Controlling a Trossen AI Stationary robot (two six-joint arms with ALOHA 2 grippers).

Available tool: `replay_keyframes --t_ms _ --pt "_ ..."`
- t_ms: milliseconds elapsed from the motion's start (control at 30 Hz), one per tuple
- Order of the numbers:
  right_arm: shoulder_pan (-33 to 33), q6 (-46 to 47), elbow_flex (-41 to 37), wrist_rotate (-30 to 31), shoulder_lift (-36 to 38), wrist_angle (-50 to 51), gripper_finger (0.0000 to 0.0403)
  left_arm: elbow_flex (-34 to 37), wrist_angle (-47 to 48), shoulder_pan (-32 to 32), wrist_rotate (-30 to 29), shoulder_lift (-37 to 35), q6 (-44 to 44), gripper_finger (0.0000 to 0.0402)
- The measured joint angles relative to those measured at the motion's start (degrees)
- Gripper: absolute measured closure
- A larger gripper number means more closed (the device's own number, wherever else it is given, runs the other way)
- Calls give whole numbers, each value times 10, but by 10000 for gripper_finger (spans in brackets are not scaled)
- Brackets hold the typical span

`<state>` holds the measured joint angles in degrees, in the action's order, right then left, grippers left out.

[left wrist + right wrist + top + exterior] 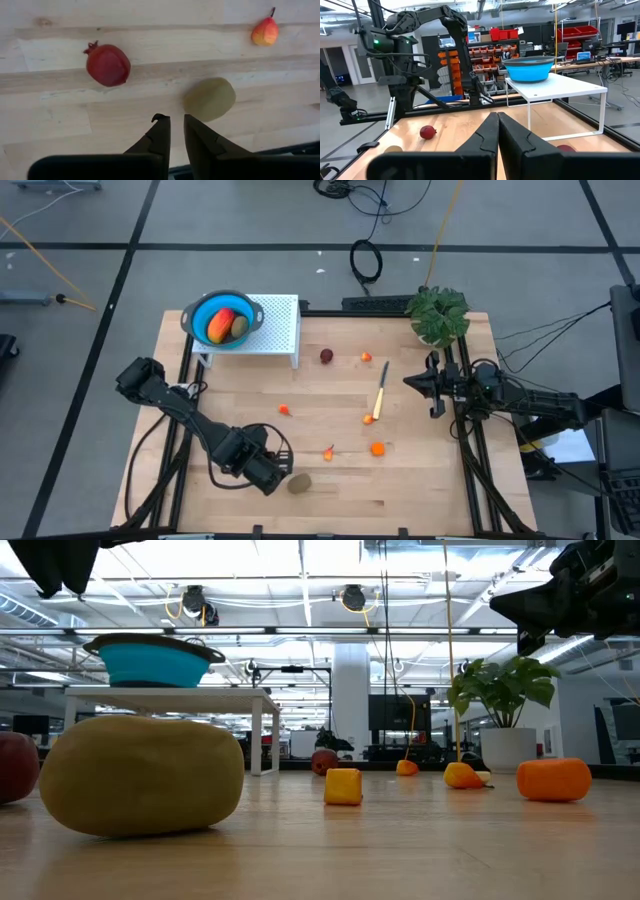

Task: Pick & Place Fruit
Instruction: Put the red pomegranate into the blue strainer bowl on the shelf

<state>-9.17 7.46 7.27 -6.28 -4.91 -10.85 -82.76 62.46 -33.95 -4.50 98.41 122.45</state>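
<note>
L gripper (177, 125) jaws barely parted, empty, over brown-green oval (209, 99) | we open wider, centre, descend | R gripper (497, 122) closed, parked.

In the low view the blue bowl (150, 662) on the white stand (170, 698) hides whatever it holds behind its rim, and a dark red fruit (15, 768) beside the large brown-green oval (140, 775) is cut off by the picture's edge. In the right wrist view that arm's own fingers (512, 137) cover most of a dark red ball (565, 148) lying near the stand's leg, while a tan piece (393, 148) near the pomegranate-like ball (427, 132) is half hidden. From above, the bits around the knife (380, 392) on the counter (330, 395) are too small to name.
</note>
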Motion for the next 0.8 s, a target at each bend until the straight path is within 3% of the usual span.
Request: replay_keyframes --t_ms 233,800 --pt "0 -3 0 0 0 6 403 12 24 -1 0 0 50 304" --pt "0 -13 0 0 0 27 403 68 4 -2 50 0 145 120"
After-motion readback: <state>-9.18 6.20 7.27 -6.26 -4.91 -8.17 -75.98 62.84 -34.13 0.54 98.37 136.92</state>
